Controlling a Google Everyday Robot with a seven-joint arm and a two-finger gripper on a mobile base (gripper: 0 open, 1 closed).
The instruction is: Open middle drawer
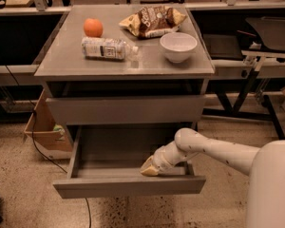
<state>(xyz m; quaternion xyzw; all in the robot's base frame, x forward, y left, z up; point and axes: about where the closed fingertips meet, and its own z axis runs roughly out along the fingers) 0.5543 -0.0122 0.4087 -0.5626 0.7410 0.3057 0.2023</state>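
Note:
The middle drawer (128,185) stands pulled out toward me below the cabinet's closed upper drawer (126,109). Its plain grey box is open to view and holds nothing but my gripper. My gripper (150,168) reaches in from the right on the white arm (213,148). It sits low in the drawer, right behind the front panel, a little right of the middle. Any drawer below is hidden under the open one.
On the grey cabinet top (128,66) lie an orange (93,27), a plastic bottle on its side (107,48), a white bowl (178,46) and a chip bag (153,20). A cardboard box (42,132) stands on the floor at the left. Tables stand behind.

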